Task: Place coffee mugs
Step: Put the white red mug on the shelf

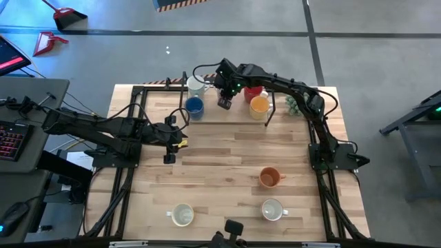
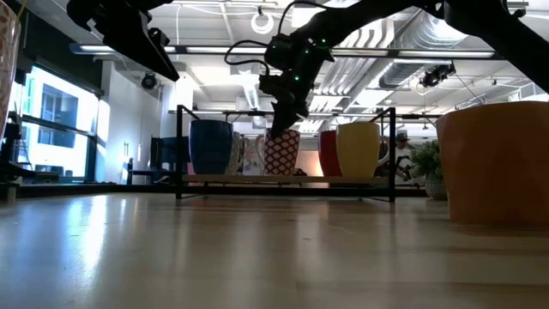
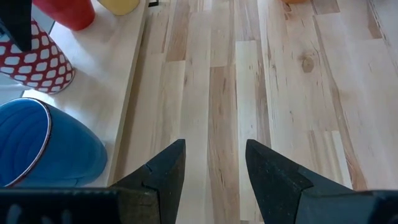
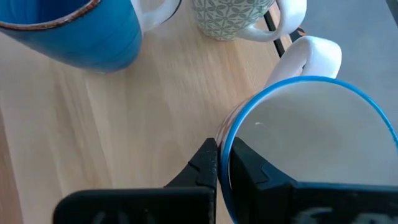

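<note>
My right gripper [image 4: 222, 163] is pinched shut on the rim of a blue-rimmed, red-and-white patterned mug [image 4: 311, 149], one finger inside the wall and one outside, at the raised shelf [image 1: 234, 122] along the table's far edge. The mug sits or hangs between the blue mug [image 1: 194, 106] and the red mug [image 1: 252, 91] — from the level view its base looks at or just above the shelf board, and I cannot tell which. To do this step well, I judge I should lower straight down until the base sits flat, keep the white handle clear of the grey-patterned mug [image 4: 231, 17] just beside it, and only then part the fingers and lift vertically, so the thin rim grip does not tip it. My right arm reaches long across the table's back, wrist bent down over the row. My left gripper [image 3: 214, 171] waits spread and empty over bare planks near the shelf's front. Still on the open table: an orange mug [image 1: 269, 178] and two white mugs [image 1: 182, 215] near the front edge; the yellow mug [image 1: 259, 105] is shelved.
</note>
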You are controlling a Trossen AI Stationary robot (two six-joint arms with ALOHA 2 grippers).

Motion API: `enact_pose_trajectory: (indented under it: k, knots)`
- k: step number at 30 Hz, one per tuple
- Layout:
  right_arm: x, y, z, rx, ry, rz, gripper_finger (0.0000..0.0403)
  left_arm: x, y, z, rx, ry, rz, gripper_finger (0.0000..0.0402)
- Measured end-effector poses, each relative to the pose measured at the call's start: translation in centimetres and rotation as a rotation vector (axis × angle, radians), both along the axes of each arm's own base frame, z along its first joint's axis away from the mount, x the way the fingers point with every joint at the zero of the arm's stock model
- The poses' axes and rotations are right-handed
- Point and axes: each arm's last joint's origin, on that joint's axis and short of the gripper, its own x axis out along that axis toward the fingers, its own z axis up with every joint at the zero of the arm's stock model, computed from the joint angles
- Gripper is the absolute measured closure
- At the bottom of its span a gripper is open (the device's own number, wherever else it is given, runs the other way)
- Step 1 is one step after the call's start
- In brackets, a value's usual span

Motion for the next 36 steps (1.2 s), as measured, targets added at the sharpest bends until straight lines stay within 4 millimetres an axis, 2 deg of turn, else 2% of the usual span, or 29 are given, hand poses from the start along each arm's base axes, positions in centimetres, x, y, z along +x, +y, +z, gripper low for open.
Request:
enact_pose_trajectory:
  k: [24, 36]
  knots:
    - [-0.4, 0.4, -0.1, -0.015, 0.078, -0.024, 0.0403, 0.0, 0.0, 0.0, 0.012, 0.003, -0.013, 0.0243]
    - [-1.2, -0.6, -0.1, -0.025, 0.103, -0.063, 0.0403, 0.0, 0.0, 0.0, -0.001, 0.0, 0.0, 0.0243]
